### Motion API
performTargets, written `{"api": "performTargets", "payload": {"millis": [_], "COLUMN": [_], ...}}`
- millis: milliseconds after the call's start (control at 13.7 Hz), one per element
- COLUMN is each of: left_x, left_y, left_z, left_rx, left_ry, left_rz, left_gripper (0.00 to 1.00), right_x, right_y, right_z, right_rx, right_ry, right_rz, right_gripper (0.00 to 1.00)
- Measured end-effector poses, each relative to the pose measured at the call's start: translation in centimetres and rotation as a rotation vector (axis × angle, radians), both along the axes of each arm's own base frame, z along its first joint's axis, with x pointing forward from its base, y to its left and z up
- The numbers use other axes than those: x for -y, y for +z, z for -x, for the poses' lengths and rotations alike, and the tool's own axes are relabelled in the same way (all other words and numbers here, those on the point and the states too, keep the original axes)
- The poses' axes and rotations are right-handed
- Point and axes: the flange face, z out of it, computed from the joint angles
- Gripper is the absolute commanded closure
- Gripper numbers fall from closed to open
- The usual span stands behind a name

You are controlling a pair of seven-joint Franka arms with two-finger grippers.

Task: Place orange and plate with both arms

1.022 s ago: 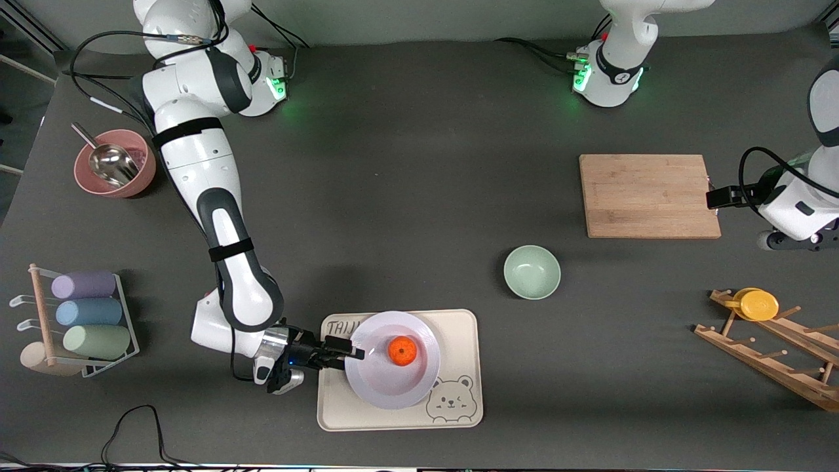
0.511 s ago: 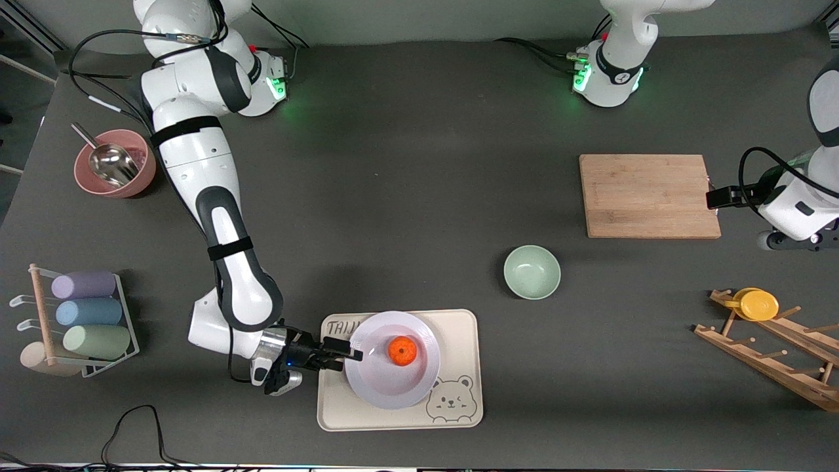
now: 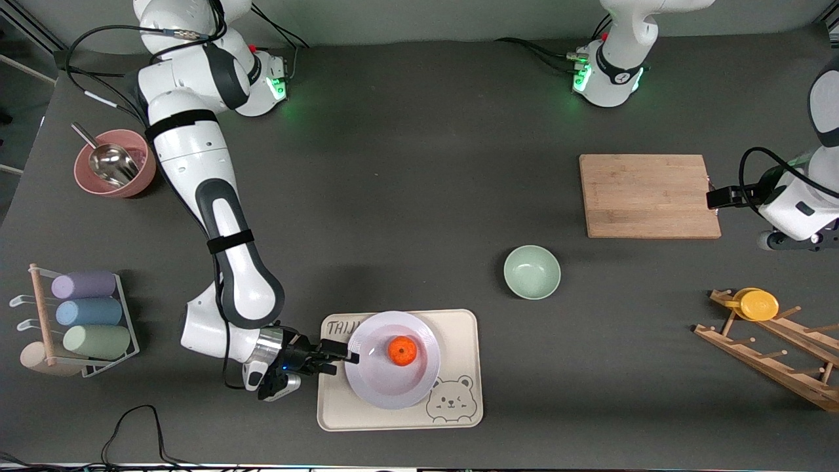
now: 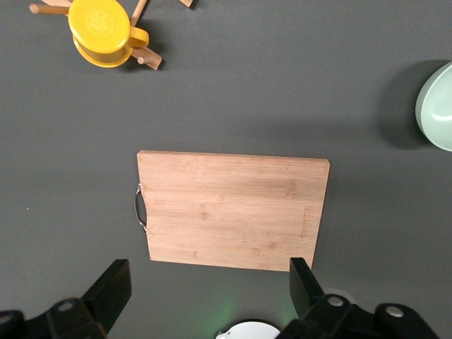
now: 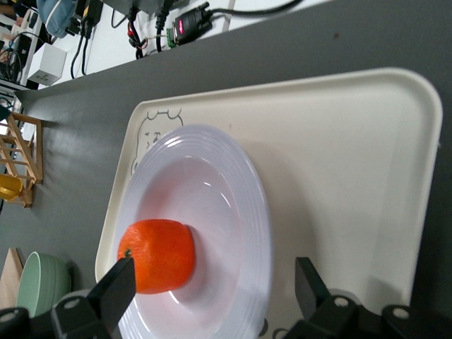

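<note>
Your right gripper (image 3: 341, 356) stood spread at the plate (image 3: 392, 387) rim; left gripper (image 4: 208, 300) spread, waiting over the board (image 3: 649, 195). A snagged rim could roll the orange (image 3: 402, 351) off.

Only readable bit is on the cream tray (image 3: 459, 367): hand-style letters "TAIJ" in one corner, rest cut off by the plate (image 3: 392, 380). There's faint printing on the cutting board (image 4: 233, 212), can't make it out

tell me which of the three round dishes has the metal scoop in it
The pink bowl at the right arm's end of the table holds the scoop. The green bowl is empty, and the plate carries the orange.
</note>
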Motion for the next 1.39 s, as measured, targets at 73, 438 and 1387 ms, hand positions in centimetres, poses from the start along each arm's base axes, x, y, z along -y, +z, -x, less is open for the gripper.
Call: {"api": "performTargets", "payload": {"millis": [73, 438, 1387], "left_x": [0.0, 0.0, 1.2], "left_y": [0.0, 0.1, 2.1], "left_z": [0.0, 0.0, 1.1], "left_rx": [0.0, 0.001, 0.043], "left_ry": [0.0, 0.0, 0.03], "left_rz": [0.0, 0.0, -0.005], "left_gripper": [0.0, 0.0, 0.0], "right_x": [0.0, 1.4, 6.5], "right_y": [1.2, 3.5, 11.4], "right_z": [-0.2, 0.4, 2.9], "right_rx": [0.009, -0.009, -0.1], "right_ry": [0.001, 0.018, 0.049], "right_rz": [0.01, 0.038, 0.36], "right_gripper": [0.0, 0.0, 0.0]}}
